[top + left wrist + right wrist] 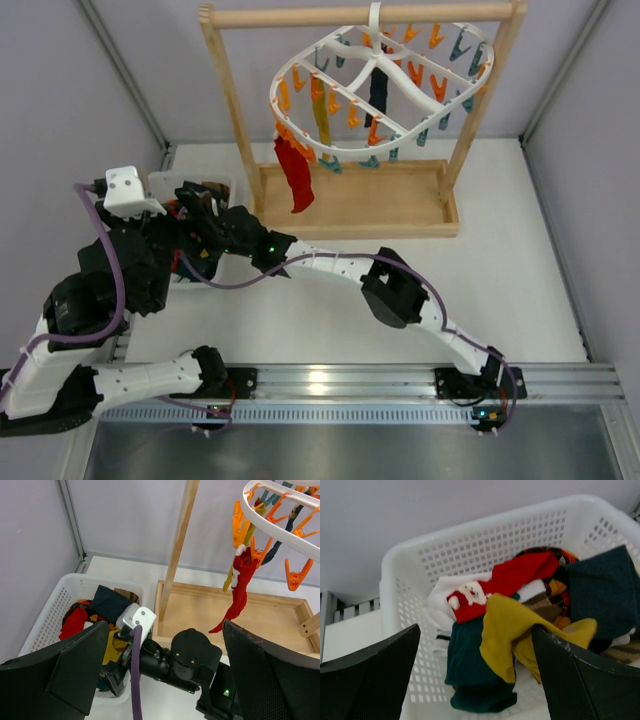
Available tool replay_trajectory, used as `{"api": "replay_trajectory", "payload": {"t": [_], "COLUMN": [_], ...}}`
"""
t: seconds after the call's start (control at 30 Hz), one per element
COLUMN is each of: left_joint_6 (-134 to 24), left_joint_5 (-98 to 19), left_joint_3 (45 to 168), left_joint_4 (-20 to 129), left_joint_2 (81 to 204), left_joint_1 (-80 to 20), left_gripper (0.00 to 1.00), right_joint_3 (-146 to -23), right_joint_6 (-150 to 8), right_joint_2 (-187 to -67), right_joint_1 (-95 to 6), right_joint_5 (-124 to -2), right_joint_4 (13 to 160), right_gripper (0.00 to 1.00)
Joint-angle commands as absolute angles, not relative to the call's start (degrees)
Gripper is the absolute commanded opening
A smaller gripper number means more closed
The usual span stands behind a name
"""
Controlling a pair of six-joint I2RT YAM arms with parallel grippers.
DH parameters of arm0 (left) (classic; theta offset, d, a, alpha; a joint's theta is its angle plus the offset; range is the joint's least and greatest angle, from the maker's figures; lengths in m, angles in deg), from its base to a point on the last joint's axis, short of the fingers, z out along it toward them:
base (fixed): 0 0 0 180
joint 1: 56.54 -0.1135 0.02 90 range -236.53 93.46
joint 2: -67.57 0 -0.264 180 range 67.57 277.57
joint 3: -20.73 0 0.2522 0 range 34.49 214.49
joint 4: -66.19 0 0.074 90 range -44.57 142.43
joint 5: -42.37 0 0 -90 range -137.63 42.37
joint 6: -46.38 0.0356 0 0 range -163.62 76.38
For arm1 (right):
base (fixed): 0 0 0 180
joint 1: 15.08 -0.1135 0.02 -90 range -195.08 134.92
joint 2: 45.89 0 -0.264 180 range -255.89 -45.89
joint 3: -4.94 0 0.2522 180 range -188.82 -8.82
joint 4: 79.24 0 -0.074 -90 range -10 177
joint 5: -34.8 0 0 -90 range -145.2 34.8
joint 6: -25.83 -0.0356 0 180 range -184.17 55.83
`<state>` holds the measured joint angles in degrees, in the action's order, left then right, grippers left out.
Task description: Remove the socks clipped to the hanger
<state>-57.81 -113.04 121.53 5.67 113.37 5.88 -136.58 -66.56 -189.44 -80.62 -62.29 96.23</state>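
The white oval hanger (pixel 380 85) hangs by its hook from a wooden rack, ringed with orange and teal clips. Three socks stay clipped to it: a red one (pixel 295 180), a yellow one (pixel 321 115) and a dark one (pixel 378 92). My right gripper (pixel 475 627) is open over the white basket (pixel 470 525). A mustard sock (pixel 520 630) lies loose on the pile between its fingers, its edge against the right finger. My left gripper (pixel 165 625) is open and empty, facing the rack, with the red sock (pixel 240 585) hanging ahead on the right.
The basket (pixel 165 183) at the left holds several socks, among them a red patterned one (pixel 490 592) and a dark green one (pixel 475 670). The wooden rack (pixel 235 110) stands on a tray base (pixel 360 205). My right arm (pixel 400 290) stretches across the table to the basket.
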Motion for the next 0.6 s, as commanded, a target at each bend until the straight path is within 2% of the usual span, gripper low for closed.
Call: {"api": "replay_trajectory", "payload": {"t": [0.0,0.17,0.27,0.33,0.57], "left_joint_6": [-58.91,-60.05,-60.84,-61.54,-62.51], "left_joint_5": [-112.58,-111.35,-110.21,-108.90,-106.35], "left_joint_3": [120.80,120.71,120.53,120.36,120.27], "left_joint_4": [7.08,7.16,7.08,7.17,7.17], "left_joint_2": [112.83,112.66,112.74,112.57,112.39], "left_joint_1": [6.31,6.22,6.22,6.22,6.22], "left_gripper": [0.98,0.98,0.98,0.98,0.98], "right_joint_3": [-127.78,-116.42,-114.91,-113.50,-99.12], "right_joint_6": [-64.70,-62.93,-63.38,-63.29,-63.82], "right_joint_2": [-178.74,-168.61,-167.19,-166.48,-157.45], "right_joint_1": [-80.12,-79.77,-79.33,-79.24,-79.24], "right_joint_5": [-63.55,-63.10,-63.98,-64.07,-63.37], "right_joint_4": [99.65,102.90,102.12,102.90,108.18], "right_gripper": [0.90,0.93,0.93,0.97,1.00]}}
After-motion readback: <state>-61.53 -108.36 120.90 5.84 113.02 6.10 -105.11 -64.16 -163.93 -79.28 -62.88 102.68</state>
